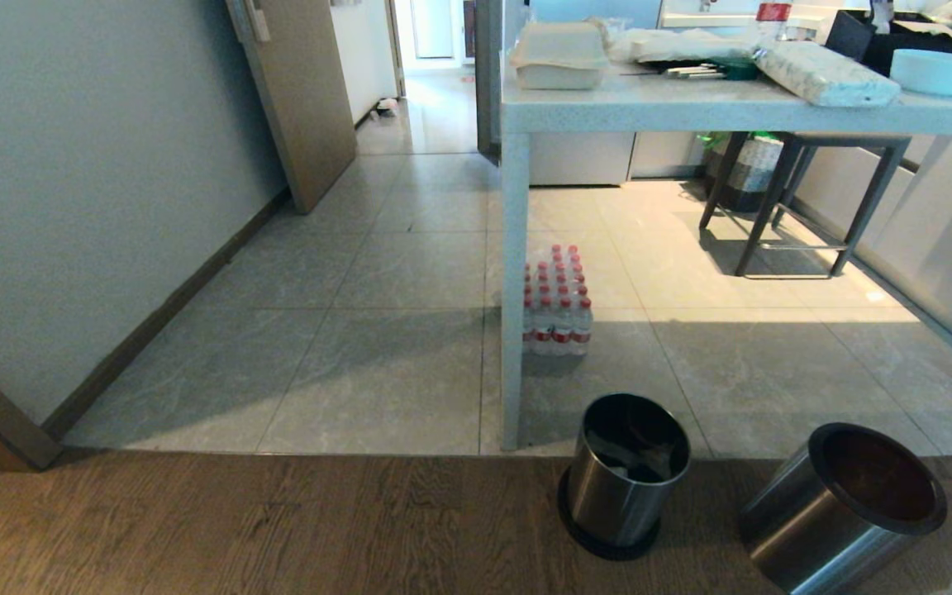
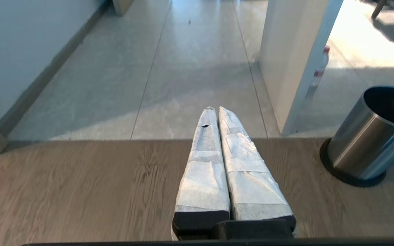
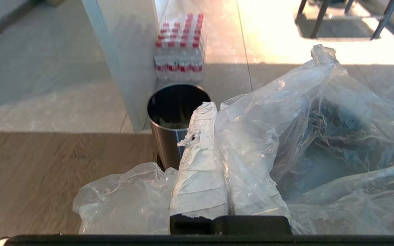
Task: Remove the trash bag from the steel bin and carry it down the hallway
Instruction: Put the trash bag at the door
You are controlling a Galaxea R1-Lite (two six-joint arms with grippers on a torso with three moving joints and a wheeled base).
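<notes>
Head view: two steel bins stand at the seam where wood floor point(image 1: 195, 529) meets grey tile. One bin point(image 1: 625, 471) is upright just beside the leg of a pale bench point(image 1: 691, 111), dark scraps inside; a second bin point(image 1: 844, 508) leans to its right, its inside dark. A shrink-wrapped pack of bottles point(image 1: 557, 302) sits on the tile under the bench, and a stool point(image 1: 806, 202) stands further back. Past an open door point(image 1: 302, 99) the hallway point(image 1: 426, 116) runs away, glossy and bright. A scrap of clear plastic shows at the lower right corner; neither hand appears here.

Left wrist view: the left hand point(image 2: 213, 111) hangs over the wood floor with its taped fingers pressed together — clenched on nothing. A bin point(image 2: 368, 143) stands off to its right side, well apart, and the bench leg point(image 2: 296, 61) rises ahead and to the right.

Right wrist view: the right hand point(image 3: 214, 111) is clenched on a clear trash bag point(image 3: 320, 136) — the film bunches against the fingers and billows to both sides, dark rubbish showing through it. The upright bin point(image 3: 174, 116) stands just ahead of the fingertips, the bag out of it, with the bottles beyond.
</notes>
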